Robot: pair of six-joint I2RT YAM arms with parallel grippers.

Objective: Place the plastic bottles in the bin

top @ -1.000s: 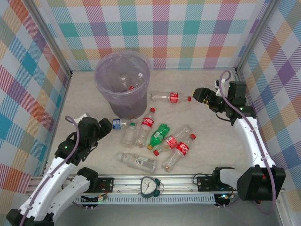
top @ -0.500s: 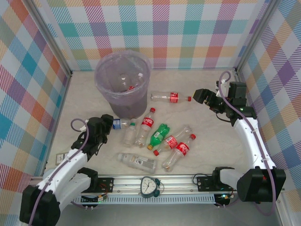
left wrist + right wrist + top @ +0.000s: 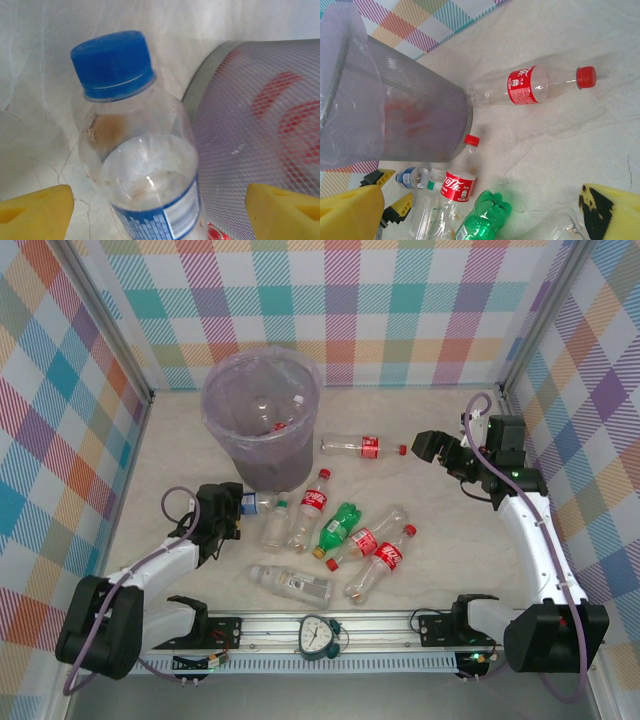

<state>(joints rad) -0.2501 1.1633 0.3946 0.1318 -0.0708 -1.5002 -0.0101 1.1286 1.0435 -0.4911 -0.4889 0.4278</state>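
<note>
Left end effector (image 3: 222,510): fingers spread wide, holding nothing. In the left wrist view the yellow fingertips (image 3: 35,210) stand either side of the blue-capped bottle (image 3: 140,165), with a gap on each side, so it is straddled but not gripped.

Key relation: the bottle's long axis runs straight away from the wrist camera between the fingertips, with the cap nearest and the label end farthest. It lies on the table (image 3: 450,540), just beside the foot of the bin (image 3: 212,390), whose mesh wall is close on the right. Closing would probably pinch across the body. The left arm is clearly the nearer one.

Right end effector (image 3: 425,445): wide open and empty. It is near the capped end of a lone red-labelled bottle (image 3: 362,447) lying crosswise beside the bin.

Count on the table:
- Red-labelled: four.
- Green bottle (image 3: 340,528): one.
- Clear: three, including the blue-capped one.
- Total: eight.

In the bin: at least two bottles are visible through the liner, but I cannot tell the exact number.
</note>
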